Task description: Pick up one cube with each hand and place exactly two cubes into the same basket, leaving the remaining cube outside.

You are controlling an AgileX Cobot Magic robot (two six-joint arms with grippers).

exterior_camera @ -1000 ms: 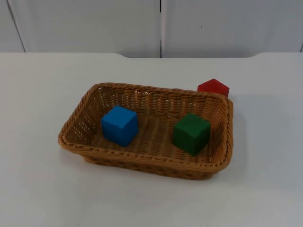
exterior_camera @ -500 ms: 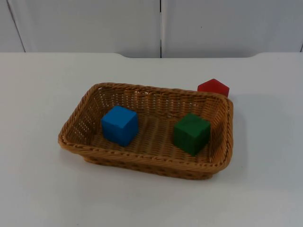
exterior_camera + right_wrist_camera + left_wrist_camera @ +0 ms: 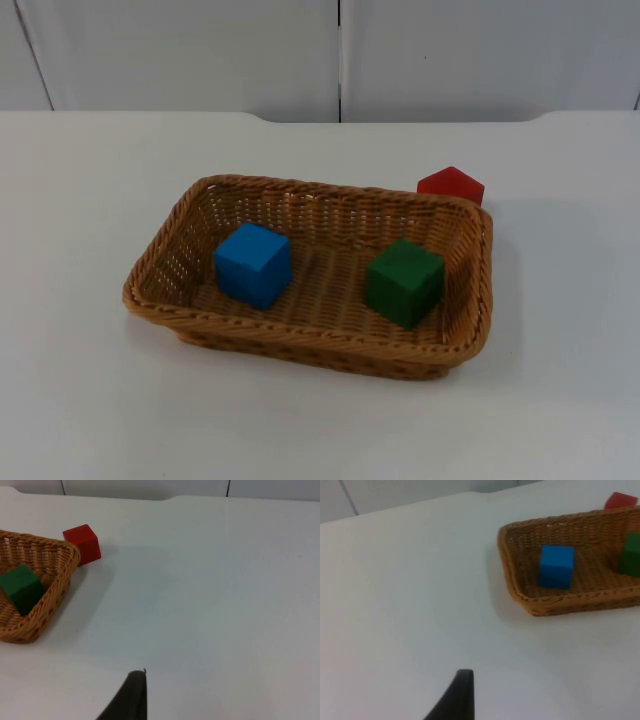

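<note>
We see a white table [image 3: 90, 200] ending at a grey partition wall [image 3: 180, 50]. A wicker basket [image 3: 330, 350] holds a blue cube [image 3: 253, 264] and green cube [image 3: 404, 282]; a red cube [image 3: 451, 185] sits just beyond its far right corner. We cannot tell either gripper's opening.

The white table [image 3: 90, 180] carries a wicker basket [image 3: 310, 340] and, seemingly touching it, a red cube [image 3: 451, 185].

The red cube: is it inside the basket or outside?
Outside. The red cube stands on the table behind the basket's far right corner; the right wrist view shows it beside the rim.
</note>
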